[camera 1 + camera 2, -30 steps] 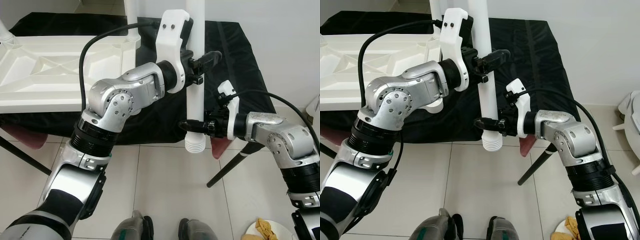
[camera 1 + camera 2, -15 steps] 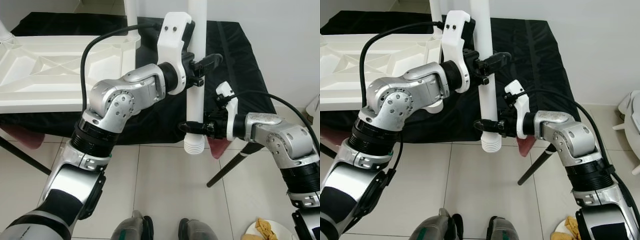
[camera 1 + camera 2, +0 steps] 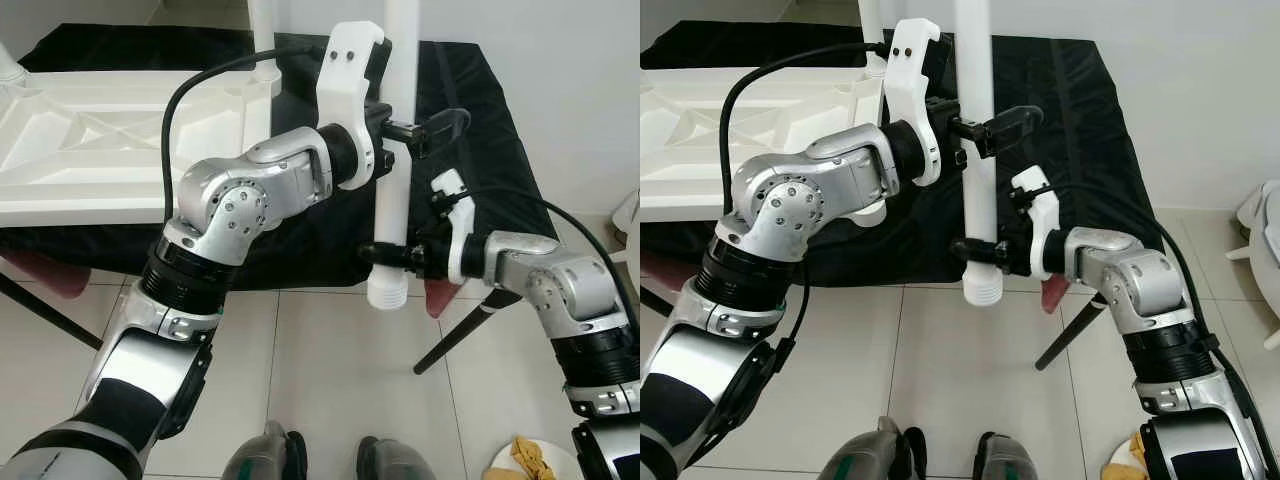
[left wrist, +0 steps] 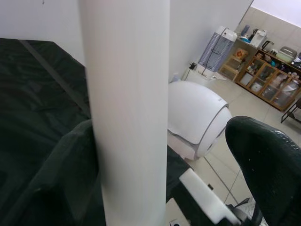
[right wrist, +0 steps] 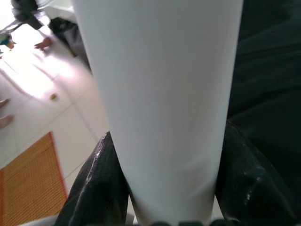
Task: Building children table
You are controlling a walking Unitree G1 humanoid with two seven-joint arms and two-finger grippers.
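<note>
A: Start with the big piece?

B: The white tabletop [image 3: 110,130] lies upside down on a black-draped work table [image 3: 470,100], off to the robot's left. Two legs are already standing in the far corner sockets.

A: And the loose table leg [image 3: 392,190]?

B: Upright, out past the cloth's front edge and above the tiled floor [image 3: 320,380], its ribbed threaded end pointing down. The right gripper [image 3: 392,255] is clamped around it just above the threads, a finger on each side of the tube.

A: The left gripper [image 3: 425,130]?

B: Higher on the shaft, fingers spread wide; one sits clear to the side, not pressing (the wrist camera shows a gap between that finger and the tube).

A: How will the leg handle?

B: Likely a hollow plastic tube: light, rigid, smooth, so prone to slipping or twisting. I'd hold mid-shaft, off the threads, which must stay free to screw into a socket.
</note>
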